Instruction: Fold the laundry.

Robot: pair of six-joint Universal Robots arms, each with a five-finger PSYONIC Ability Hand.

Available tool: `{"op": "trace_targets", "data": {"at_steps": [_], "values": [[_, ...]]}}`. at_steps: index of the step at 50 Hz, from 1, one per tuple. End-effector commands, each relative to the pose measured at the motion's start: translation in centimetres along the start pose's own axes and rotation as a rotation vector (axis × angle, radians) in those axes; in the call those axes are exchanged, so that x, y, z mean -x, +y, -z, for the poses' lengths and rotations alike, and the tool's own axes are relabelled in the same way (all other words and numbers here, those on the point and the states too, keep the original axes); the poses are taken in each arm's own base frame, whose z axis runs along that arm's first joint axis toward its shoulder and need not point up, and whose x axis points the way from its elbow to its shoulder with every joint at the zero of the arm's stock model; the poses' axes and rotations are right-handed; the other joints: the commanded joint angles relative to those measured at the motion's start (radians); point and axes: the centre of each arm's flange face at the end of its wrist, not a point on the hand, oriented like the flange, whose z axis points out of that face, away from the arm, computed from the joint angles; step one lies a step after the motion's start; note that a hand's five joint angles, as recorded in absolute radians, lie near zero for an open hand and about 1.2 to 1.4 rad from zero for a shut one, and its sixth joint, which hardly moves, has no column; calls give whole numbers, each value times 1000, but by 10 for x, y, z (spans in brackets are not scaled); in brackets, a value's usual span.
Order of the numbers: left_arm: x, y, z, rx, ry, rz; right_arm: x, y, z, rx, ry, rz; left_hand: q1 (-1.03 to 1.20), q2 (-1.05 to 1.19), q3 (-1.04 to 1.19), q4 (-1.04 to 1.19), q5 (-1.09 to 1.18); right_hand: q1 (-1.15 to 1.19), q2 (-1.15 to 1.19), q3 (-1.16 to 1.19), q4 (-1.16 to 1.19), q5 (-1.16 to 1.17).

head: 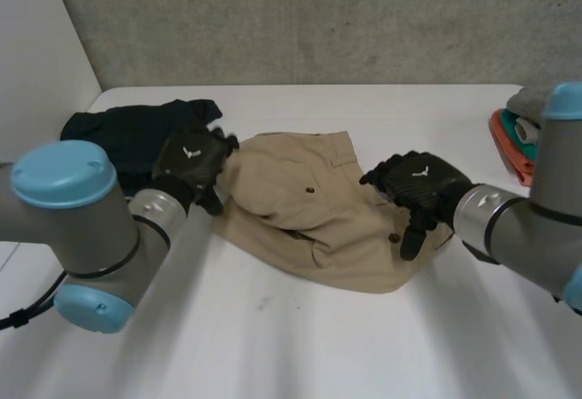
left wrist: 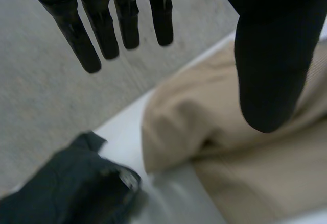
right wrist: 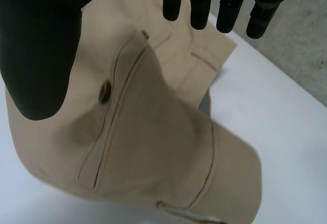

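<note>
**Limp khaki cloth, best taken by its edges**

Lies rumpled mid-desk [head: 300, 344]: khaki garment [head: 318, 208], waistband toward 12 o'clock, buttoned pockets up, a loose ridge through the middle. Looks light and soft, likely to sag and slide rather than hold a crease. Better pinched at a corner or hem than at the middle. At its 9 o'clock edge, left robot hand [head: 191, 164], spread, pinching nothing. At 3 o'clock, right robot hand [head: 420, 185], likewise spread over a pocket. At 10 o'clock, dark garment [head: 136, 131], bunched

Probably a lab: white table [head: 364, 344], concrete wall [head: 318, 17].
</note>
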Motion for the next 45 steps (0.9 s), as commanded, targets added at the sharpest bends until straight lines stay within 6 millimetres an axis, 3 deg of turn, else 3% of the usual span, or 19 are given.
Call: {"op": "trace_targets", "data": {"at_steps": [1,5,10,15,24,35,40,45], "values": [[-12,25,9,106,47,-5,9,15,-12,39,45,78,228,244,247,241,240,-56,-37,-32,-33,-43],[-16,30,18,135,62,-4,9,20,-14,21,74,100,307,323,326,320,319,57,76,81,79,69],[-27,34,26,148,94,-10,11,27,-18,-23,100,111,299,314,317,312,311,456,475,480,478,468],[-27,33,20,137,94,-10,11,30,-20,-28,110,112,313,329,332,326,325,732,751,756,754,744],[-43,49,6,152,148,-40,9,33,-29,-58,131,118,319,335,338,332,331,1152,1171,1176,1175,1164],[-47,58,-18,127,151,-126,7,30,-30,-82,144,111,574,590,593,587,586,1166,1185,1190,1188,1178],[-50,62,-31,115,150,-129,6,29,-30,-84,147,97,964,980,983,977,976,1166,1185,1190,1188,1178],[-52,49,-27,93,135,-135,-1,23,-29,-90,186,97,1009,1024,1027,1022,1021,1166,1185,1190,1188,1178]]}}
